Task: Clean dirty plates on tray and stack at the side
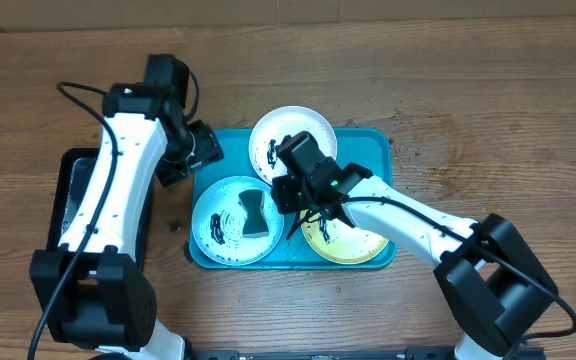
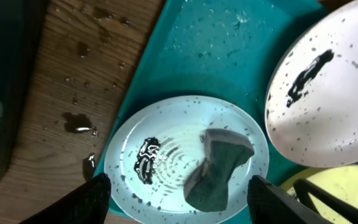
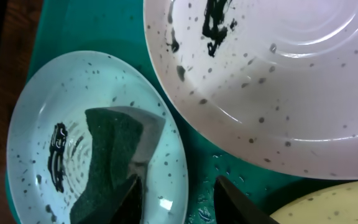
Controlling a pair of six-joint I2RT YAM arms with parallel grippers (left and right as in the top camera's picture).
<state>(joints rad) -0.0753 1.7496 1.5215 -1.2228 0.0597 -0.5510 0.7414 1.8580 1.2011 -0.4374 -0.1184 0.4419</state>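
The turquoise tray [image 1: 373,145] holds three smeared plates: white [image 1: 290,135] at the back, light blue [image 1: 223,228] at the left, yellow-green [image 1: 353,243] at the right. A dark green sponge [image 1: 254,212] lies on the light blue plate [image 2: 166,124]. My right gripper [image 1: 286,195] is low over that plate's right rim, open. In the right wrist view its jaws [image 3: 185,202] straddle the rim [image 3: 176,162], one finger by the sponge [image 3: 110,152], the other over bare tray. My left gripper [image 1: 196,155] hangs wide open over the tray's back left corner, holding nothing [image 2: 182,205].
A black tray [image 1: 68,195] sits on the wooden table left of the turquoise one, under my left arm. Water drops [image 2: 76,121] lie on the wood beside the tray. Black cables [image 1: 313,215] from my right arm hang over the yellow-green plate.
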